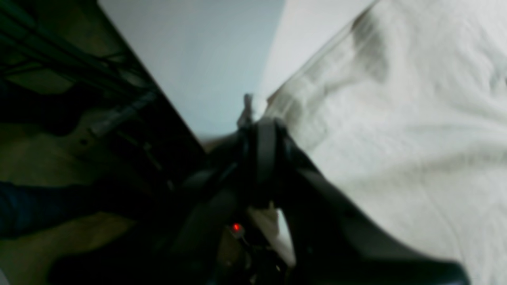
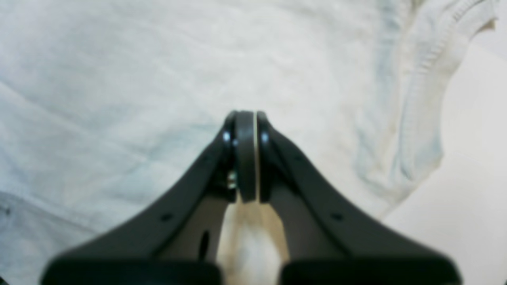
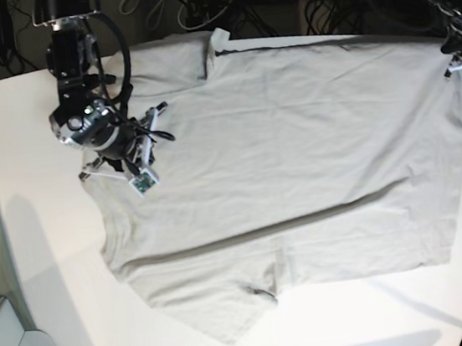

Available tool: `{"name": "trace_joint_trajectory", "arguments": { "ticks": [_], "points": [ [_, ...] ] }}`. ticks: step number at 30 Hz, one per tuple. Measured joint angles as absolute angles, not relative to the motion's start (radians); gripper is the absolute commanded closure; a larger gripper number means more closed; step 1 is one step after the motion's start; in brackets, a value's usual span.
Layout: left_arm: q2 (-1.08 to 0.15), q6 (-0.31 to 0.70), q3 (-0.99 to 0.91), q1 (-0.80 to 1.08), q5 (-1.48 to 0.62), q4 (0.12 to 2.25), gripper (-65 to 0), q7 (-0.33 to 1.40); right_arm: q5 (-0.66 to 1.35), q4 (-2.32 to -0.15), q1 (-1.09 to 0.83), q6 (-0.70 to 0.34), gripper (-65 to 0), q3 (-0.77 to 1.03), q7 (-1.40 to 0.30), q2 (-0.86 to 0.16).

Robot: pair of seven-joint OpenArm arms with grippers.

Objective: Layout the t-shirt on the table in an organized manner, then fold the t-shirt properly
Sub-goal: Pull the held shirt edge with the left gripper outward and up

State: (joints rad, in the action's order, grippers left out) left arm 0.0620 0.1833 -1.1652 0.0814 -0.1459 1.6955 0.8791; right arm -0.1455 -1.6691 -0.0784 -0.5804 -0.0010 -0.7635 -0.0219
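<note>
White and matte, the broad round-edged desk (image 3: pixel 56 329) carries a plain light grey-beige short-sleeved cotton t-shirt (image 3: pixel 298 173), spread nearly flat across its middle, with one sleeve at the near edge and the other toward the far-left corner. Dark cables and equipment line the far side. The right pincer (image 2: pixel 246 118) sits at the shirt's collar end, by the ribbed neckband (image 2: pixel 427 79), its black fingers pressed together with nothing between them. The left pincer (image 1: pixel 257 122) is at the opposite hem edge, near the desk's rim, its fingers likewise closed and pinching the hem, though that view is blurred.
</note>
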Motion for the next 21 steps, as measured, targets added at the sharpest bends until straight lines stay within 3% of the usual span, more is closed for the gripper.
{"name": "trace_joint_trajectory", "arguments": {
  "ticks": [19, 21],
  "points": [
    [0.067, 0.185, -1.24, 0.111, -0.207, 1.707, -0.6, 0.88, -0.143, -1.669, -0.082, -0.58, 0.0, -0.024, -0.763, -0.025],
    [0.067, 0.185, -1.24, 0.114, -0.207, 1.707, -3.5, 0.88, -0.143, -1.669, -0.083, -0.58, 0.0, -0.023, -0.763, -0.025]
  ]
}}
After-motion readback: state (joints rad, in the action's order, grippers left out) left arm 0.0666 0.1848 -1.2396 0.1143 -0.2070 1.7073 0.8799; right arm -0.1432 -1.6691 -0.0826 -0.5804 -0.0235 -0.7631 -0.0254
